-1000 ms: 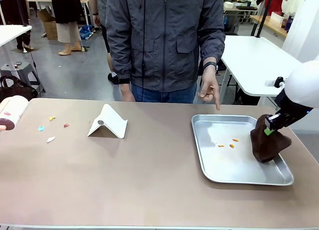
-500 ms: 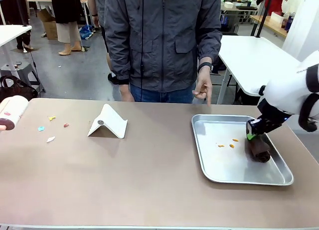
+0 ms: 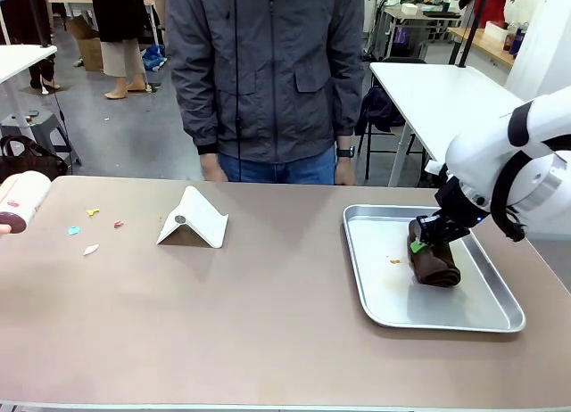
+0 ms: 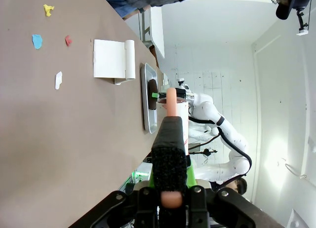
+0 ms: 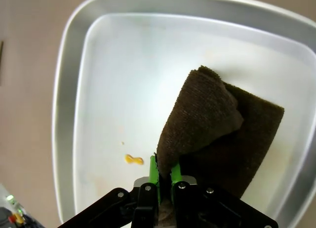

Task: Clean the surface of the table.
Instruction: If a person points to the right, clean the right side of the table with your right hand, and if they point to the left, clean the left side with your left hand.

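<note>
Clamping a fold of dark brown cloth (image 5: 212, 124) in the right gripper (image 5: 164, 177), green pads pinched shut on it, low over a silver tray (image 5: 66, 114). Just beside that gripper, toward the robot's left, on the tray floor: one small orange scrap (image 5: 133, 160). Seen from the front, pressing the rolled cloth down onto the tray floor directly below the fingertips. Under tray and gripper alike, and stretching well away to the gripper's left: the taupe table (image 3: 268, 332), with the tray resting on its right end. Well apart from the right gripper, across the bare tabletop: a white folded card stand (image 3: 193, 218). Beyond it, lying on the table: a few coloured scraps (image 3: 74, 230), near the left gripper (image 4: 170, 132), itself closed tight on a pale pink rod (image 4: 171, 97) at the table's left end. Farther off, past the right gripper and standing at the table's far edge: a person in a grey jacket (image 3: 268, 73).
</note>
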Tool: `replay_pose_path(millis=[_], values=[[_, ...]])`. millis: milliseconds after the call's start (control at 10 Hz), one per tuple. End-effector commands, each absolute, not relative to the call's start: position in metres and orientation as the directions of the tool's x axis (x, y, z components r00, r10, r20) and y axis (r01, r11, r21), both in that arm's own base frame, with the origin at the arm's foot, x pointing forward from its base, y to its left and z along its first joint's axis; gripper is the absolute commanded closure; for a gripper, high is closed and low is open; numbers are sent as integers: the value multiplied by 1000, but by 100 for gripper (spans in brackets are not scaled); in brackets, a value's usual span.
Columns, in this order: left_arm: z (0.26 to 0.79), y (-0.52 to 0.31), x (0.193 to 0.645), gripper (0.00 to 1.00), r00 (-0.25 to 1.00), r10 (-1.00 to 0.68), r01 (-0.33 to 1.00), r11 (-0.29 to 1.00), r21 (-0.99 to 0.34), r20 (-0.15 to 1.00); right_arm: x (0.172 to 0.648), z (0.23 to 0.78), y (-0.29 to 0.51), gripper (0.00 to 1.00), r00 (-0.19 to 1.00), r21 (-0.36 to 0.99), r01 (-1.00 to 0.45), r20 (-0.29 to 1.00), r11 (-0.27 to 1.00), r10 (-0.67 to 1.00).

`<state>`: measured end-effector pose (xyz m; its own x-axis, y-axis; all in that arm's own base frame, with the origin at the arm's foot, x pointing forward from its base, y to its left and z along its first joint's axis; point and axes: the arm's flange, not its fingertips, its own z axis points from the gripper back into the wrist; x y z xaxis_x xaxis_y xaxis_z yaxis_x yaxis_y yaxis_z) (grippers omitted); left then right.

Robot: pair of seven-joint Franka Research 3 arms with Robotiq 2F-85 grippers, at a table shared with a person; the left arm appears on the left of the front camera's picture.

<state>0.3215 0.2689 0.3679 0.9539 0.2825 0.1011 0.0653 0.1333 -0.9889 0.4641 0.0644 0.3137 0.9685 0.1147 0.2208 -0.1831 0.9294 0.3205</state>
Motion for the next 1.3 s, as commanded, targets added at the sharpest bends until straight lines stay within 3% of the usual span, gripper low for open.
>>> replay_pose_path(millis=[0,500,1000,1200], values=[[371,267,318,100,953,282,72,134,-988,108,472,307,79,90,961,373,-218,246,902,130],[371,267,318,100,953,282,72,134,-988,108,471,310,132,90,947,402,-285,259,870,191],[371,267,318,100,953,282,72,134,-988,108,463,305,140,90,890,226,-450,190,864,414],[371,267,318,100,953,282,72,134,-988,108,464,307,131,90,891,190,-447,182,874,416]])
